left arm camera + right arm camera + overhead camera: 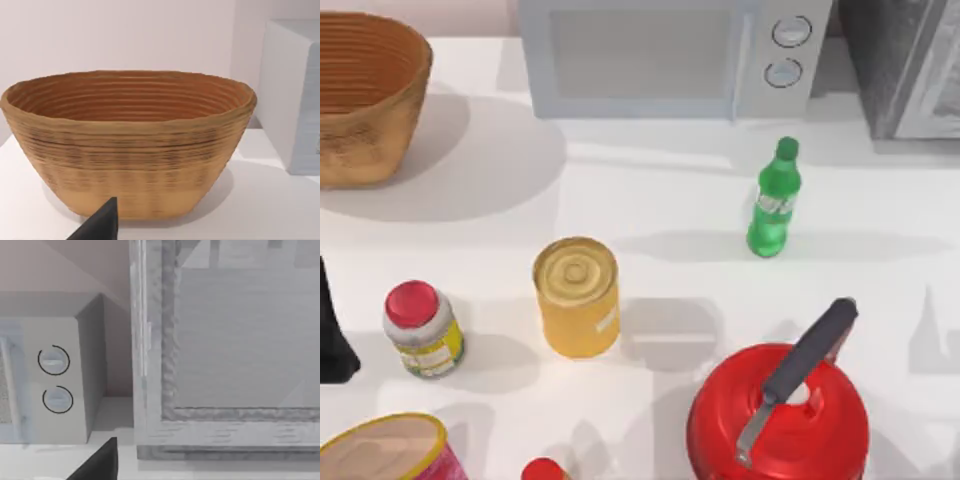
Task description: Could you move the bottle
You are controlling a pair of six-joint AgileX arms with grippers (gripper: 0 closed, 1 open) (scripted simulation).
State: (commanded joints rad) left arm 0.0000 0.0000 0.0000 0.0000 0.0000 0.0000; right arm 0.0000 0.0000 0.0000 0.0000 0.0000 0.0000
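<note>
One bottle (775, 203) upright on table (660, 200), right of centre, before microwave (665, 55). Left hand (334, 335) at table's left edge, facing basket (127, 145); grip state unclear.

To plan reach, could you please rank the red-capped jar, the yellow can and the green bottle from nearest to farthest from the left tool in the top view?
From the left tool at the view's left edge:
1. Squat red-capped jar, left, beside it.
2. Yellow metal can, centre.
3. Slim green plastic bottle, right side.
</note>
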